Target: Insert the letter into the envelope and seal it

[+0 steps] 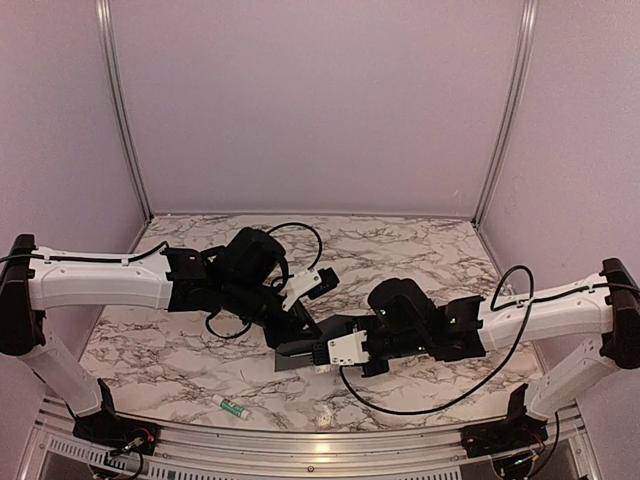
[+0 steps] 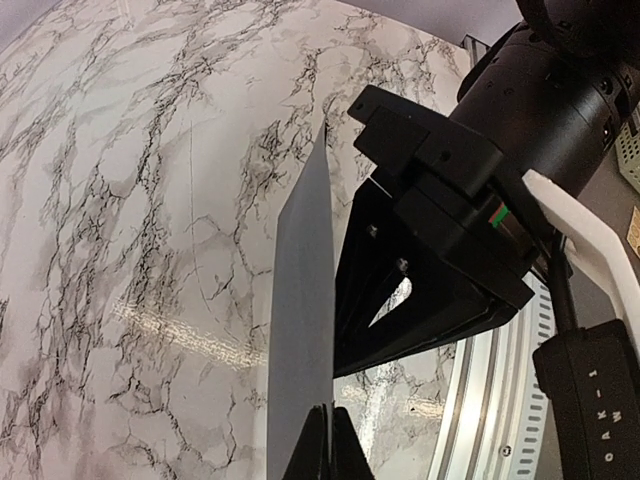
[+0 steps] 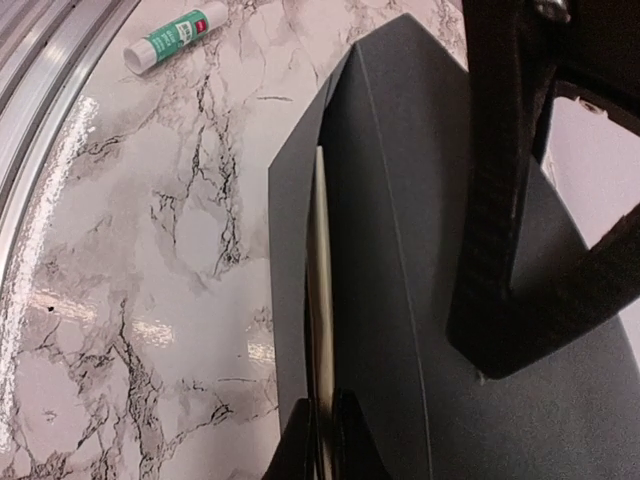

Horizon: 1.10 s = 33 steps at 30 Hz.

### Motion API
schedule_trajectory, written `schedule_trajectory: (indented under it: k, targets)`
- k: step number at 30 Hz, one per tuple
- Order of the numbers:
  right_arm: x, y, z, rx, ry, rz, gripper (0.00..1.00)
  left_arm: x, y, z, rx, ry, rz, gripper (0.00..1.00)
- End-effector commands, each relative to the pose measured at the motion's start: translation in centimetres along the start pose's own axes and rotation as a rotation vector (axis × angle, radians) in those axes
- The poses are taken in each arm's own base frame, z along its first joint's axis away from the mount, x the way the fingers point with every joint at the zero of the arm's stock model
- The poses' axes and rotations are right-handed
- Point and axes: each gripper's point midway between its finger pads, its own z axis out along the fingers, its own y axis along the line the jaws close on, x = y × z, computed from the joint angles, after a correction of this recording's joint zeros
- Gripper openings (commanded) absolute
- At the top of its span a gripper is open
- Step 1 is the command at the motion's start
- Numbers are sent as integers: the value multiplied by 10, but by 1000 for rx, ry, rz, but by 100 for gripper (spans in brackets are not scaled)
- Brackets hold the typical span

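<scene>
You have the marble table (image 1: 420, 250) under both arms. Over its near middle, the dark grey envelope (image 3: 400, 200) is pinched by the left gripper (image 2: 322, 445) and the right gripper (image 3: 322, 440). The right's jaws seemingly also catch the cream letter (image 3: 320, 260) tucked inside. A glue stick (image 3: 175, 37) lies near the front edge.

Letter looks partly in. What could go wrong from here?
1. The right gripper pinches at the exposed edge of the letter in the mouth of the envelope; withdrawing could drag it out.
2. The left gripper holds the envelope by a thin edge pinch; it may slip or crease.
</scene>
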Motion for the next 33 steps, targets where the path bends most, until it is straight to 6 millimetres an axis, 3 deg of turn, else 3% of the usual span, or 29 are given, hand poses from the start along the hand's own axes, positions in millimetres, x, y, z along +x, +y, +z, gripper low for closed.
schedule_trajectory:
  k: [1,9,15,23,28,33]
  targets:
    - [-20,-1,9,-36,-44,10,6,-27,-1,-6,0,-73,26,0]
    - [-16,-3,14,-36,-12,27,9,-25,1,-5,-10,-69,22,0]
    - [-23,-22,-11,46,-17,44,15,-24,4,-5,-24,-65,20,0]
    - [-34,-47,-60,204,-74,76,46,-27,5,-6,-34,-73,5,0]
    - [-37,-60,-82,324,-157,176,80,-34,12,-5,-64,-97,-62,0]
    - [-29,-88,-111,531,-238,392,90,-46,19,-2,-92,-156,-161,0]
